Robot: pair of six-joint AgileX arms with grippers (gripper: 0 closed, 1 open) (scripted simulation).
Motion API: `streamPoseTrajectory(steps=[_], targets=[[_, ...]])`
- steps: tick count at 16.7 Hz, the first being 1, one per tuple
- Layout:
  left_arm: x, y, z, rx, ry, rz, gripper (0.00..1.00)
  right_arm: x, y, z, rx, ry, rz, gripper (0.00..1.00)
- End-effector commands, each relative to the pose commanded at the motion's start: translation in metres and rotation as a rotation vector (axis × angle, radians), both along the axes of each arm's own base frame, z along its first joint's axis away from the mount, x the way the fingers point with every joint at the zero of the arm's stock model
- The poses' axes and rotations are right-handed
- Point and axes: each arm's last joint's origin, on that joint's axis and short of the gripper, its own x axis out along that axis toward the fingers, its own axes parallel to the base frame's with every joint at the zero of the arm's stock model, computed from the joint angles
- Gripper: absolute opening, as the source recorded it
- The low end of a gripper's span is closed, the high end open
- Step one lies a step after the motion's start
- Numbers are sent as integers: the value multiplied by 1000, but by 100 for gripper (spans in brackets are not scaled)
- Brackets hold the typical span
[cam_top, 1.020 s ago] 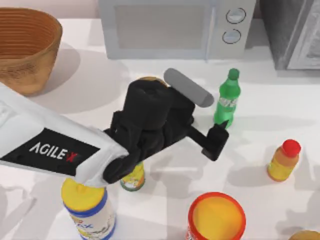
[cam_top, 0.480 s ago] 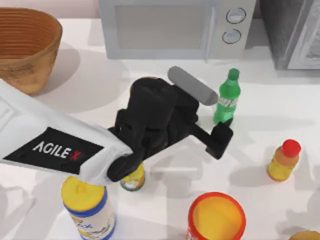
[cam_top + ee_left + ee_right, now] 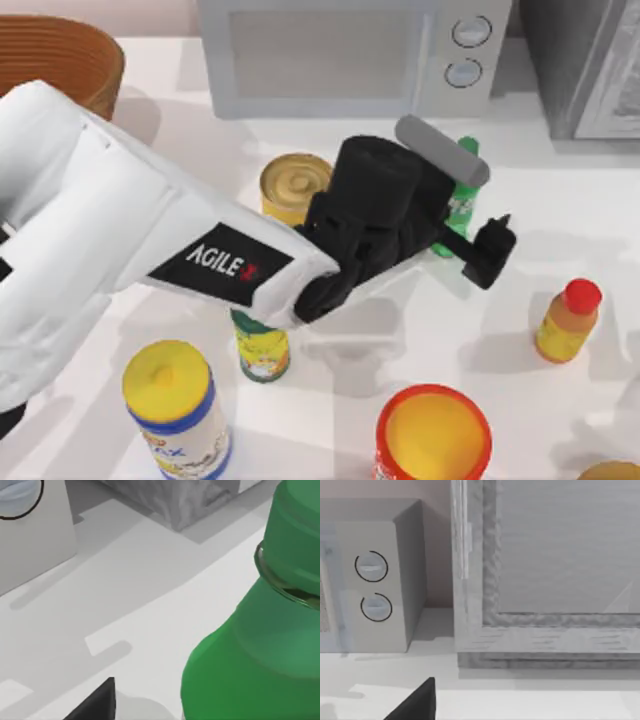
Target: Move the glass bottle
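A: Surface? White table (image 3: 560, 215); microwave (image 3: 350, 55) at far edge.
B: Glass bottle (image 3: 462, 195)? Right of centre, left gripper (image 3: 470, 235) around it; jaw closure indeterminate.

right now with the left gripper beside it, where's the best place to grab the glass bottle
Grip the glass bottle on its straight body below the shoulder, coming side-on from the table's left, where the left gripper already sits. It stands upright, and the neck tapers under the cap, so higher up would likely slip.
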Motion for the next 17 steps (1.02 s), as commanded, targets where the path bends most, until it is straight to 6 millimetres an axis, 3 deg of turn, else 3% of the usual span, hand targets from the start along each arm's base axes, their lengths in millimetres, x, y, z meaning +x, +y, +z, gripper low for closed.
streamPoseTrajectory(steps=[3,8,17], targets=[[18,-9,-15,3,3,4,100,0,0,0,0,0,0,100],[20,-11,-18,3,3,5,100,0,0,0,0,0,0,100],[20,-11,-18,3,3,5,32,0,0,0,0,0,0,100]])
